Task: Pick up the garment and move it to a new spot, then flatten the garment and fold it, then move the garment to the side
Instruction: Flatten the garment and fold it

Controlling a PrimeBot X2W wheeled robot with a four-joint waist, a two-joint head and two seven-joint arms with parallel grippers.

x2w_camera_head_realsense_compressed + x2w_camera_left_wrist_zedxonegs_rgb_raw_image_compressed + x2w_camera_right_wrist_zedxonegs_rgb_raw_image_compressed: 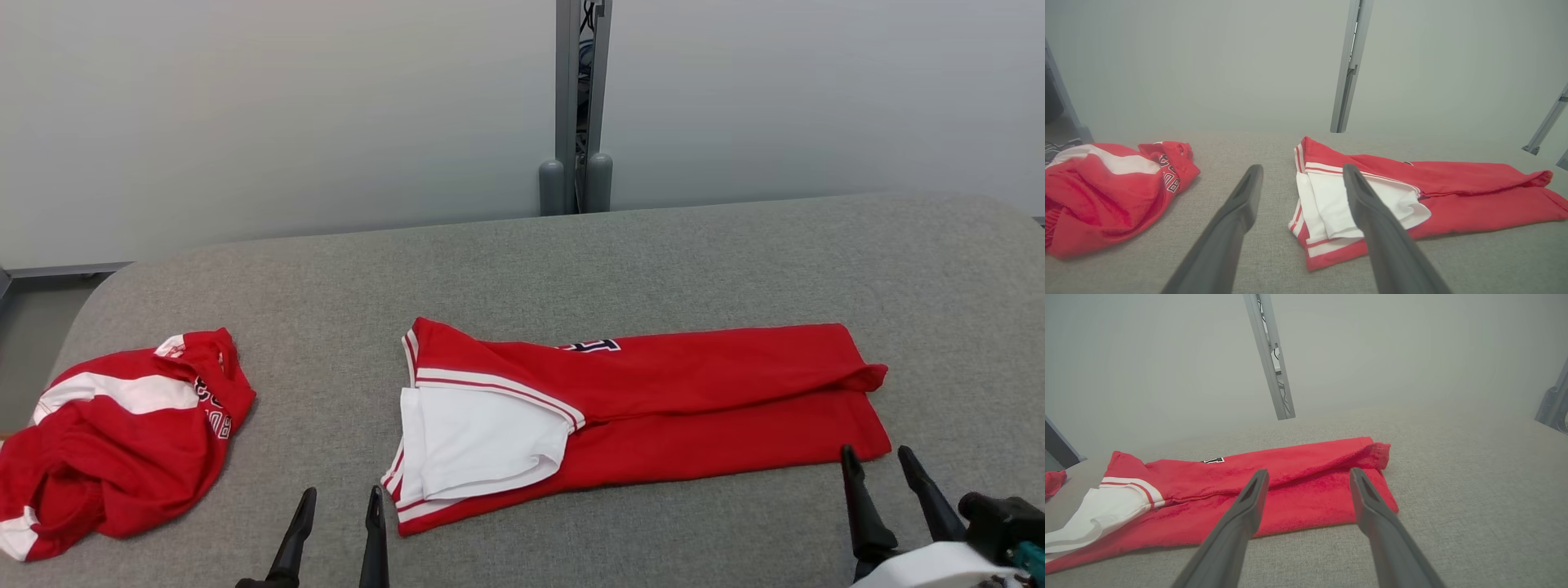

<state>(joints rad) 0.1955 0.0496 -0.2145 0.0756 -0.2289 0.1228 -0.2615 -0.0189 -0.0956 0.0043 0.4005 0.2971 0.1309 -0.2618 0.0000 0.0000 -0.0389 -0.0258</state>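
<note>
Head view: red-white garment folded lengthwise, flat; left jaws, right jaws parted, empty.

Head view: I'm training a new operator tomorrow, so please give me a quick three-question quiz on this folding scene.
1. True or false: the left gripper is gripping the folded red shirt.
2. Where does the crumpled red garment lie relative to the folded red shirt? A) to the robot's left B) to the robot's right C) on top of it
3. Fill in: the right gripper has its jaws ___.

Key: 1 false, the left gripper is open and holds nothing. 2 A. 3 open.
</note>
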